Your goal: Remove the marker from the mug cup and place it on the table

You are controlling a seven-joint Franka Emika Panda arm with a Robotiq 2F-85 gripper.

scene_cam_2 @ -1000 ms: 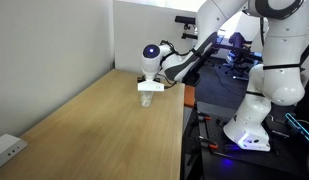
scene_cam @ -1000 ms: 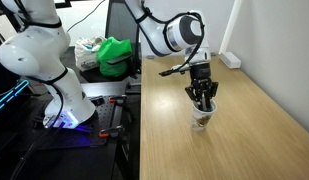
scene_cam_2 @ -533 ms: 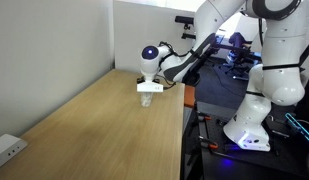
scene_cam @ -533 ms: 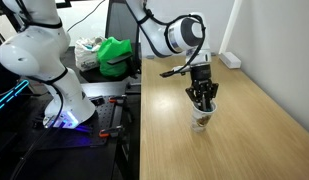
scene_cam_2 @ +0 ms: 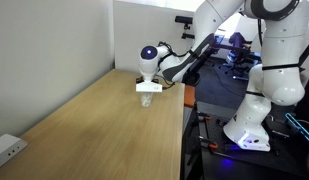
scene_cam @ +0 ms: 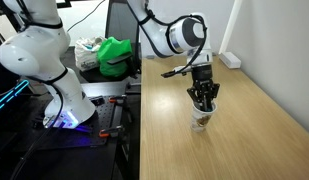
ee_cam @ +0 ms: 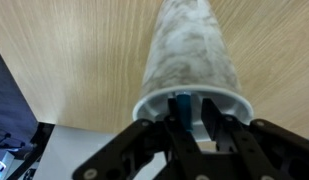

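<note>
Gripper (ee_cam: pixel 190 138) low-centre, dipped in cup (ee_cam: pixel 189 55) mouth, straddling marker (ee_cam: pixel 180 106) for straight pull-out; clamped or not, can't tell.

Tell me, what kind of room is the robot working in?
Probably a robotics lab or workshop: a big white robot stands beside the light-wood table, and a chair behind the table holds a green bag and a white bag.

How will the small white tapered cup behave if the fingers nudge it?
The small white tapered cup probably tips easily: it looks tall, narrowing toward its base on the light-wood table. It seems light and thin-walled, so it may slide or lift when the dark greenish marker drags on its rim.
</note>
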